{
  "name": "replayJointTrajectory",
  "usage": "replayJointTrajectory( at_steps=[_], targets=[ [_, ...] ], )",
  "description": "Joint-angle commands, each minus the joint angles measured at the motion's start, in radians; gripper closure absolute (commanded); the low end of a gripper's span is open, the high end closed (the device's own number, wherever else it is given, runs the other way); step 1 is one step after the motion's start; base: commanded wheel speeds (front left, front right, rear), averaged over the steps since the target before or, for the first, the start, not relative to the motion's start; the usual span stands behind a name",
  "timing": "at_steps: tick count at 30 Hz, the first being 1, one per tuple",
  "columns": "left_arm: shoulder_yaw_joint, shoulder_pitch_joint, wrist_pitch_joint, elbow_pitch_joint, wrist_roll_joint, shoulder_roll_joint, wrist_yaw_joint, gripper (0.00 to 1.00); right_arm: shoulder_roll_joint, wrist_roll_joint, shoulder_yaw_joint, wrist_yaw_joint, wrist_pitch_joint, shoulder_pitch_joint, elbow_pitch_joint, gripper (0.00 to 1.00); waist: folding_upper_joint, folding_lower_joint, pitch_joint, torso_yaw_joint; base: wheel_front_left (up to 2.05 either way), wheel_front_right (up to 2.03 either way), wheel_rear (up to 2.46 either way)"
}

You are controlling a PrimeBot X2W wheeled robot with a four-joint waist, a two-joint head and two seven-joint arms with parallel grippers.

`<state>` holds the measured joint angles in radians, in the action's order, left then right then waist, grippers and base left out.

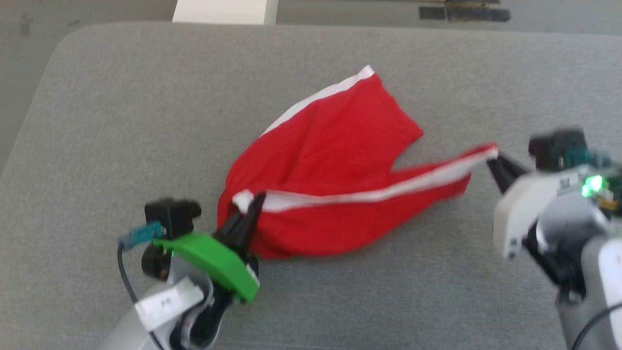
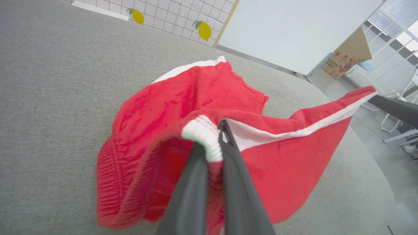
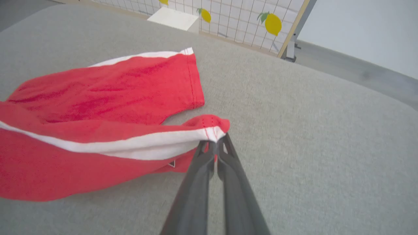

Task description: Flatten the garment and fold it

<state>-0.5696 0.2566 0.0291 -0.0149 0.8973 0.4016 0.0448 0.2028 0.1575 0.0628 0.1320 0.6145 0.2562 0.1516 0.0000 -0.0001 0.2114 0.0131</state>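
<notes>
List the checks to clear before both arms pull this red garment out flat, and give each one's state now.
1. Left fingers shut on the white elastic waistband corner of the bright red soft sports garment with white stripes: ok.
2. Right fingers shut on the white-striped leg hem corner: ok.
3. Striped edge running roughly straight between both grips: ok.
4. Garment lying flat: not ok; the body is bunched and the other leg is creased.
5. One layer only in each grip: cannot tell.
6. Garment wholly on the grey fabric-covered surface: not ok; both grips hold the striped edge up above it.
</notes>
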Motion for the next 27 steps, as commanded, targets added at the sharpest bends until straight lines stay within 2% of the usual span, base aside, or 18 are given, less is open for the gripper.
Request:
replayJointTrajectory(
  at_steps=[1,5,14,19,27],
  targets=[
    [0.009,0.044,0.012,0.019,-0.013,-0.014,-0.002,1.00,0.012,0.001,0.011,-0.001,-0.010,0.064,-0.029,1.00,0.0000,0.0001,0.053,0.041,0.00,0.00,0.00],
    [0.034,0.128,0.041,0.090,-0.016,-0.056,0.004,1.00,0.040,0.012,0.045,-0.001,-0.031,0.228,-0.135,1.00,0.0000,0.0001,0.113,0.070,0.00,0.00,0.00],
    [0.084,0.259,0.105,0.246,-0.014,-0.125,0.028,1.00,0.058,0.039,0.139,-0.001,-0.069,0.552,-0.413,1.00,0.0000,0.0001,0.241,0.121,0.00,0.00,0.00],
    [0.081,0.311,0.107,0.311,-0.015,-0.150,0.026,1.00,0.060,0.044,0.170,-0.001,-0.086,0.672,-0.557,1.00,0.0000,0.0001,0.295,0.146,0.00,0.00,0.00],
    [0.060,0.353,0.078,0.358,-0.023,-0.174,0.049,1.00,0.064,0.051,0.239,-0.001,-0.087,0.811,-0.726,1.00,0.0000,0.0001,0.353,0.182,0.00,0.00,0.00]
  ],
)
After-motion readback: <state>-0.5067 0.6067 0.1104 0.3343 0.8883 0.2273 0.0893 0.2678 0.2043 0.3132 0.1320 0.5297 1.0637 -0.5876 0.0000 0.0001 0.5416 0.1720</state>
